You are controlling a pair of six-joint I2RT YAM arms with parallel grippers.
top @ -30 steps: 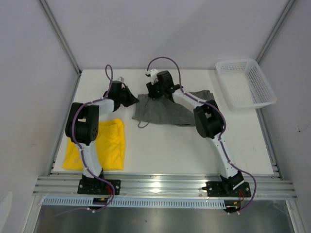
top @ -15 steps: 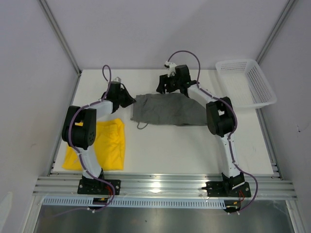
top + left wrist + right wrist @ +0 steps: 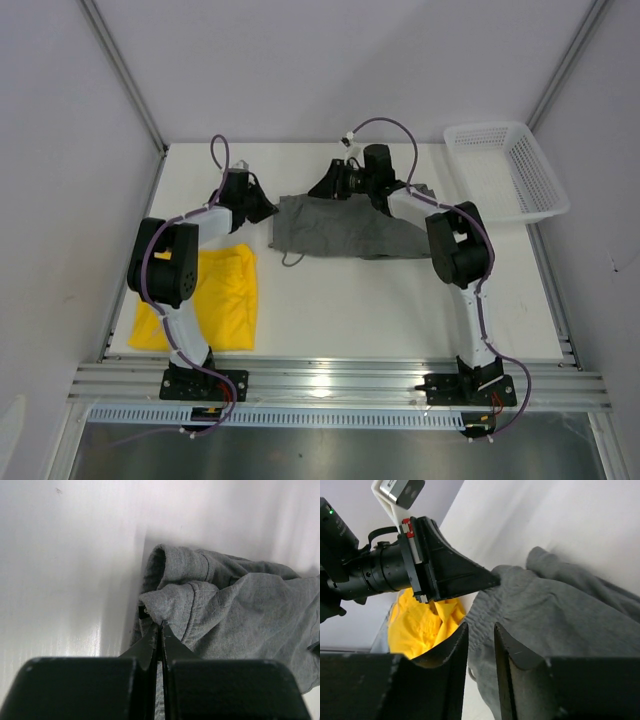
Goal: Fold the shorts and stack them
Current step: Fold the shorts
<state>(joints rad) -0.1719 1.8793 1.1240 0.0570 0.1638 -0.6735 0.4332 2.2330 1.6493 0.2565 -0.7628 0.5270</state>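
1. Cannot tell whether cloth of the grey-green shorts (image 3: 225, 610) is nipped between the closed tips of the left tool (image 3: 160, 626) or merely touches them.
2. Cannot follow those shorts rightward of that tool: cut off at the wrist view's right and lower edges.
3. From above, cannot make out the tips of the right tool (image 3: 480, 626): too small and dark.
4. Cannot see the yellow shorts (image 3: 225, 300) whole: partly under the left arm (image 3: 160, 265).

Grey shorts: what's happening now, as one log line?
left hand: shut on grey shorts edge | right hand: slightly open, over grey shorts | yellow shorts: lying apart | stack: not yet done
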